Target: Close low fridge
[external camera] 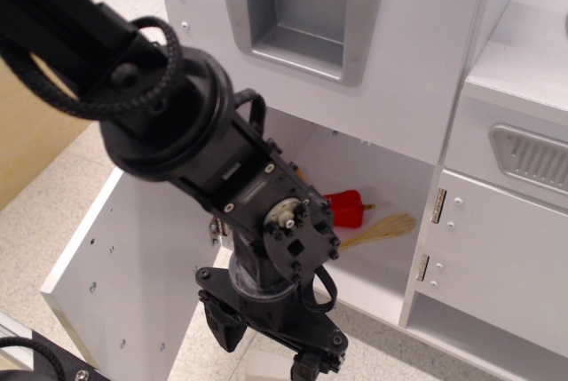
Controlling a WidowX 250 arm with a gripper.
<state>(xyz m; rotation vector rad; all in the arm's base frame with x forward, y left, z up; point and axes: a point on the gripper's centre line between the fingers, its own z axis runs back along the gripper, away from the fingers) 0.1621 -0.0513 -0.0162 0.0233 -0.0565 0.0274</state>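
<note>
The low fridge point(373, 177) stands open, showing its white interior. Its large flat white door point(124, 283) is swung out to the left, and I see its inner face with small screw holes. The grey loop handle is hidden. My gripper point(264, 352) hangs at the bottom of the view, just right of the door and in front of the opening. Its black fingers point(222, 328) are spread apart with nothing between them. The arm hides the door's hinge side.
A red toy point(344, 208) and a wooden whisk point(382, 230) lie inside the fridge. Above is a white panel with a recessed grey dispenser point(297, 12). To the right are a cabinet with a grey vent point(532, 159) and a hinged white door point(497, 257).
</note>
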